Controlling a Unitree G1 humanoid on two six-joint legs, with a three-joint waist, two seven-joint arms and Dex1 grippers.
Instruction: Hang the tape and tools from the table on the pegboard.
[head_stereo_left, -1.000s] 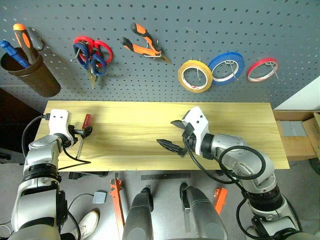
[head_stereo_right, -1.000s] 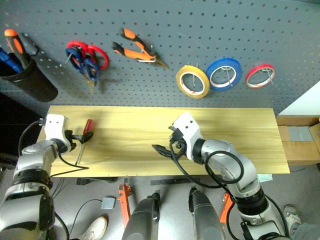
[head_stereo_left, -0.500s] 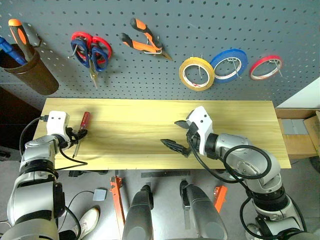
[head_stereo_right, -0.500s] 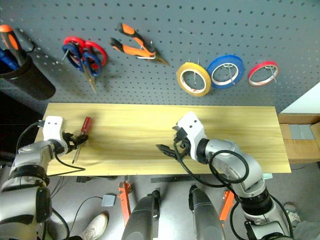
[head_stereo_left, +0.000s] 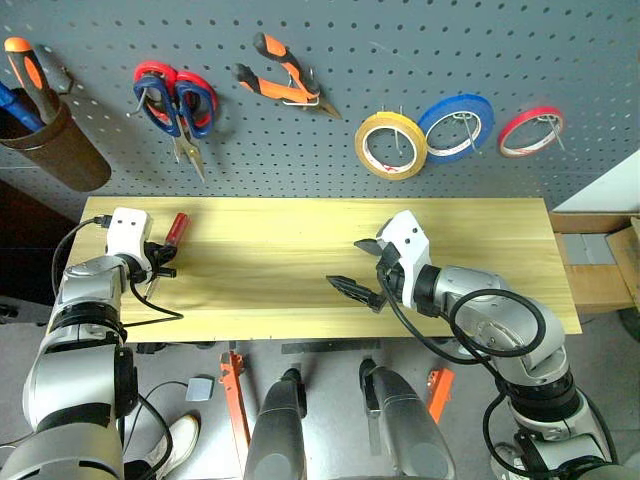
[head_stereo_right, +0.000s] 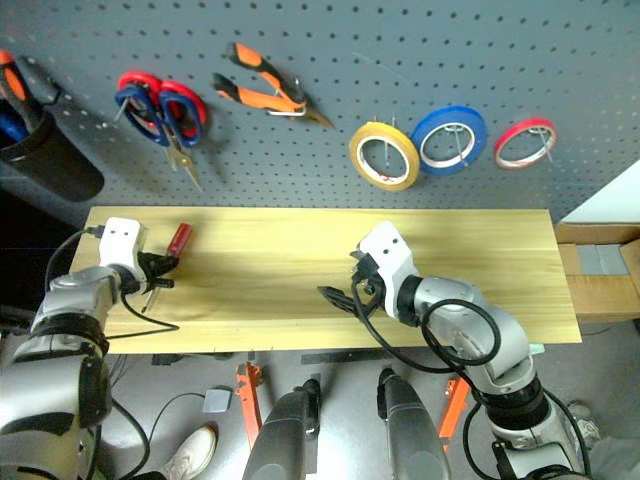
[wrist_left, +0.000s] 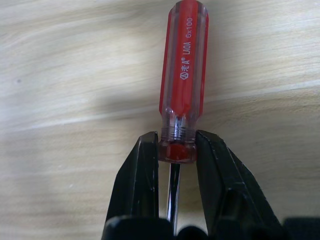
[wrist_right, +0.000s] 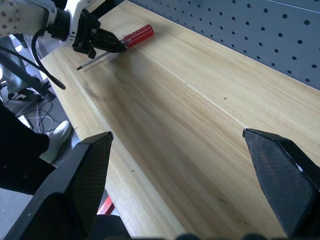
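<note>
At the left end of the table (head_stereo_left: 300, 262), my left gripper (wrist_left: 176, 150) is shut on the slim red-handled screwdriver (wrist_left: 184, 65), pinching the collar where handle meets shaft. From the head, the screwdriver (head_stereo_left: 176, 228) points its handle toward the pegboard (head_stereo_left: 420, 50). My right gripper (head_stereo_left: 350, 265) hovers open and empty over the table's middle. The yellow tape (head_stereo_left: 391, 146), the orange-and-black pliers (head_stereo_left: 285, 82) and the dark-handled scissors (head_stereo_left: 196, 110) hang on pegboard hooks.
A blue roll (head_stereo_left: 455, 127) and a thinner red roll (head_stereo_left: 530, 132) hang right of the yellow tape. Red-handled scissors (head_stereo_left: 152, 82) share the scissors' hook. A brown cup (head_stereo_left: 55, 150) with an orange-and-black screwdriver hangs far left. A cardboard box (head_stereo_left: 600, 280) adjoins the table's right end.
My left gripper's fingers have closed from wide open onto the screwdriver. The right arm has moved a little to the right, still open.
</note>
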